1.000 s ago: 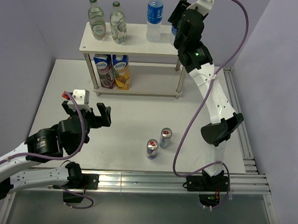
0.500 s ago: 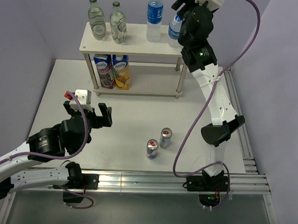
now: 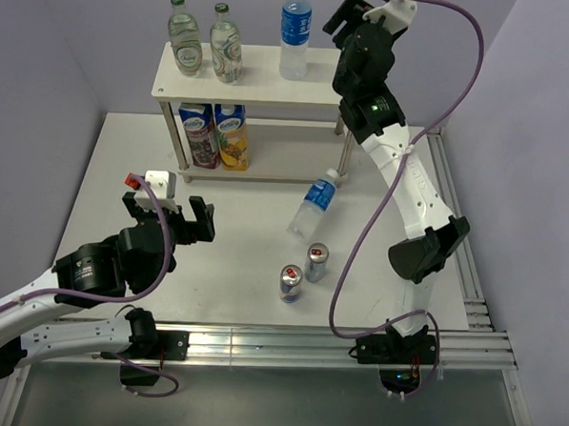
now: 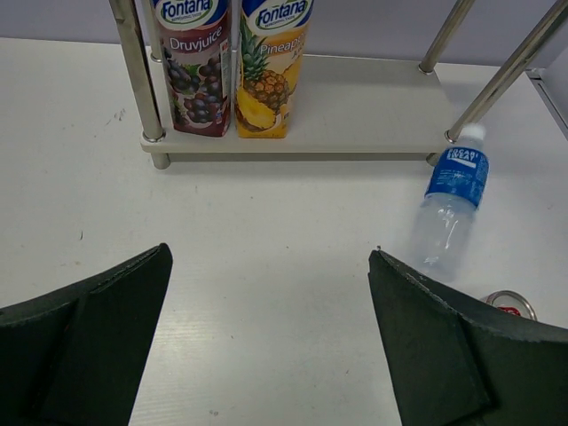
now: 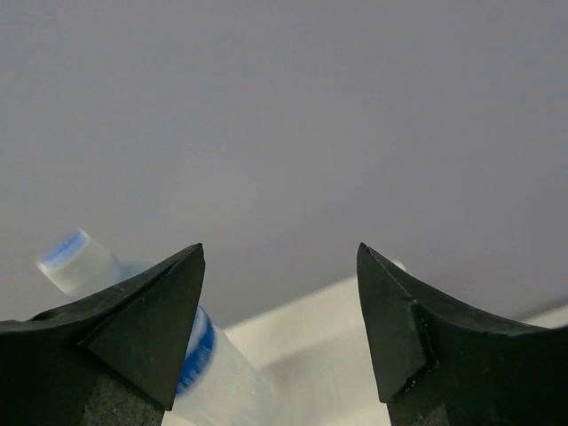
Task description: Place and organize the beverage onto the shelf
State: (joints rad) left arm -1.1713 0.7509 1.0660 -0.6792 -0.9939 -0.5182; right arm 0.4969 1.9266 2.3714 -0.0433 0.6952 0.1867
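— What do we see?
— At eight o'clock our left gripper hovers, fingers spread, empty. The shelf stands at twelve. A water bottle lies on the table near the shelf's five o'clock corner. Our right gripper, above the shelf's three o'clock end, fingers parted, holds nothing.

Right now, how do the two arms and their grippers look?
Both arms have white links and black joints. A purple cable loops along the right arm, which shows a small green light; another crosses the left arm. The left gripper and right gripper have black, wedge-shaped fingers. A white block with a red tag tops the left wrist.
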